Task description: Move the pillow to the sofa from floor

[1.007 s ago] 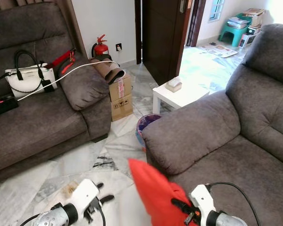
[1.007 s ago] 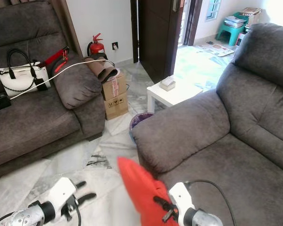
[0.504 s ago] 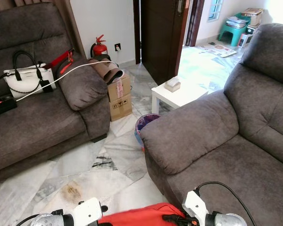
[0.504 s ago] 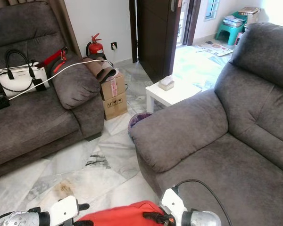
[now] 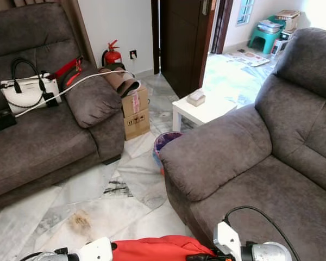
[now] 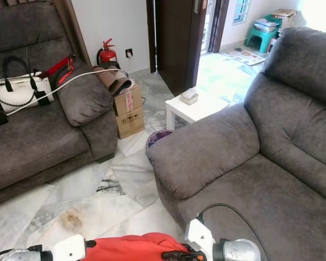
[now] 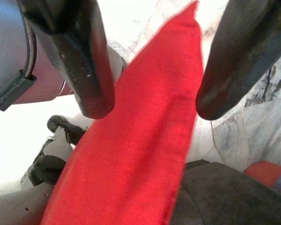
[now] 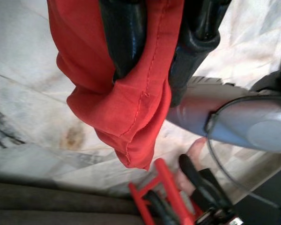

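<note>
I see marble floor [image 5: 92, 201] carrying two grey sofas: right sofa [image 5: 261, 163], left sofa [image 5: 38, 136] with white handbag [image 5: 27, 91] on its seat. Also on floor: cardboard box [image 5: 136, 111], white side table [image 5: 204, 111], purple bin [image 5: 165, 142].

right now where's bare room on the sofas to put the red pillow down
The right sofa seat and its wide armrest are bare, beside the red pillow. The left sofa is crowded at the back by a white handbag and cable; its front cushion is free.
</note>
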Controlling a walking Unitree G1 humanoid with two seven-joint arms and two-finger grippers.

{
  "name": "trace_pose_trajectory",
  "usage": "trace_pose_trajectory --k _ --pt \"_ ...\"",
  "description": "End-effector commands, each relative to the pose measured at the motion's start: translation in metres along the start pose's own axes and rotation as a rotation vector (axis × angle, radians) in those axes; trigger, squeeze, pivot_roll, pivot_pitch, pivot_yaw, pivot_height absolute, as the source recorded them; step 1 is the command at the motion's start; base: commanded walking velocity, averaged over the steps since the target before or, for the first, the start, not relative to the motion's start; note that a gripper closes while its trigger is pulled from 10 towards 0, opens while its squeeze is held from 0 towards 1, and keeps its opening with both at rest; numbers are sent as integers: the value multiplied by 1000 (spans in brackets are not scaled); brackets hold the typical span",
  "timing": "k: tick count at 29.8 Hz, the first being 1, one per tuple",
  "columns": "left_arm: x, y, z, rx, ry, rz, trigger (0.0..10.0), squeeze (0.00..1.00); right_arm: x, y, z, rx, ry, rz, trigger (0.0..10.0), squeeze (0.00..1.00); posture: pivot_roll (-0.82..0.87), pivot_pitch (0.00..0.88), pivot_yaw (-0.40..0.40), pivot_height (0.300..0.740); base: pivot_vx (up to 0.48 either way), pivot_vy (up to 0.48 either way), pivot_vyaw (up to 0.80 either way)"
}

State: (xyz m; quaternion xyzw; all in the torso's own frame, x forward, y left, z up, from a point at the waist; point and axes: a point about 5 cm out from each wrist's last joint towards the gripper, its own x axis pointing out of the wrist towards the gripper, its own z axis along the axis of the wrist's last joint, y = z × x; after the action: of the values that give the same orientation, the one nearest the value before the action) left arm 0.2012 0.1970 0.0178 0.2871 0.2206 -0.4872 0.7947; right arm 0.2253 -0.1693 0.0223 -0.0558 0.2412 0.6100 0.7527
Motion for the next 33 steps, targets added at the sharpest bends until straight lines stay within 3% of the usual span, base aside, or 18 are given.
trace_pose_trajectory --k 1,6,12,18,28,33 --pt "-2 -1 -4 19 25 -15 10000 1000 3 1 19 -69 -79 42 10000 0 52 65 20 740 0 0 0" --pt "-5 1 -7 54 41 -31 10000 1000 -1 9 26 -70 -73 92 10000 0 51 62 16 740 0 0 0" --pt "-3 2 -10 37 44 -21 10000 1000 -1 13 35 -84 -89 111 10000 0 39 65 14 740 0 0 0" --pt "-2 -5 -19 44 72 -40 10000 1000 -7 23 48 -117 -106 162 10000 0 34 71 7 740 0 0 0" --pt "-2 -10 -24 58 86 -53 10000 1000 -12 26 58 -138 -110 175 10000 0 32 75 0 740 0 0 0" --pt "0 -18 -31 101 142 -104 10000 1000 -15 25 63 -142 -118 165 10000 0 29 76 -1 740 0 0 0"
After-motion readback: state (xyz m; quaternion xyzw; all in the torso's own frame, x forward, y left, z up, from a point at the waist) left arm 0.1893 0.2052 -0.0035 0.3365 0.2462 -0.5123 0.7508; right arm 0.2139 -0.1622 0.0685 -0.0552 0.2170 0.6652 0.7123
